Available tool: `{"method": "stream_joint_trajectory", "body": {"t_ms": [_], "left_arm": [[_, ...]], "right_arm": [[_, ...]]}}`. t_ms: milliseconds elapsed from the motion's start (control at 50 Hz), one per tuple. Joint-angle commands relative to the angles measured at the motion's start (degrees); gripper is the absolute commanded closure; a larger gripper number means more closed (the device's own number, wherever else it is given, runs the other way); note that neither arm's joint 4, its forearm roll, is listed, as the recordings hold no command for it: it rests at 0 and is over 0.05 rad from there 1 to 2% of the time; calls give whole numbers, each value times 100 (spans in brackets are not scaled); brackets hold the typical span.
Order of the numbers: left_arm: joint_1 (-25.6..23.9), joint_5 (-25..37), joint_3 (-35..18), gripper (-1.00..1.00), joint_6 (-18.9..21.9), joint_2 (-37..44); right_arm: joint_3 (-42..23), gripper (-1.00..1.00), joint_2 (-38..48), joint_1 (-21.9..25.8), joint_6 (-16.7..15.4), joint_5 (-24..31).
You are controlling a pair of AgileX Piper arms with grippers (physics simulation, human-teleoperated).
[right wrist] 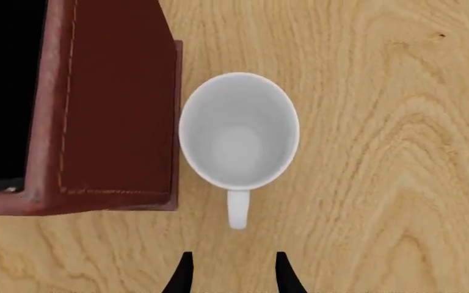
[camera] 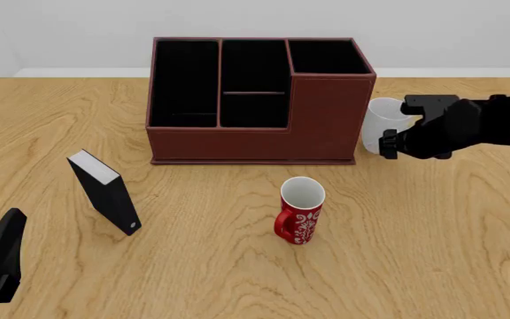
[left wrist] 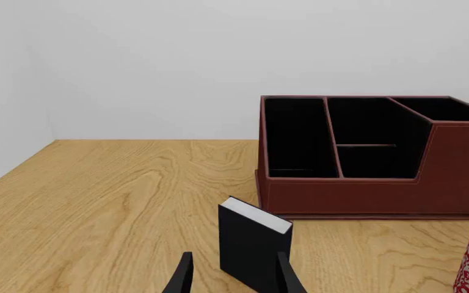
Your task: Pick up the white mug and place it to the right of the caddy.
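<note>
White mug (right wrist: 239, 137) stands upright just right of caddy (right wrist: 104, 104), right gripper (right wrist: 232, 274) above, jaws apart, empty. I'd lift straight up so I don't clip the handle; left gripper (left wrist: 232, 278) apart, idle.

Both arms are matte black, with thin tapered jaws.

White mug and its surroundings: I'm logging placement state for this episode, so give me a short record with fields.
white mug: upright on the table, just right of the caddy, handle toward the right tool
caddy: at the table's far middle, compartments open upward
right tool: above the mug, open, holding nothing
left tool: open, near the black box
red mug: upright, in front of the caddy
</note>
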Motion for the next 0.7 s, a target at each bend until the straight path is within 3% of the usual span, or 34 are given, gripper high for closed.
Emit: {"method": "stream_joint_trajectory", "body": {"t_ms": [20,700], "left_arm": [[0,0,0,-100,0,0],[0,0,0,-100,0,0]], "right_arm": [[59,-100,-102,19,24,-15],[240,-100,-401,-53,-89,-22]]}}
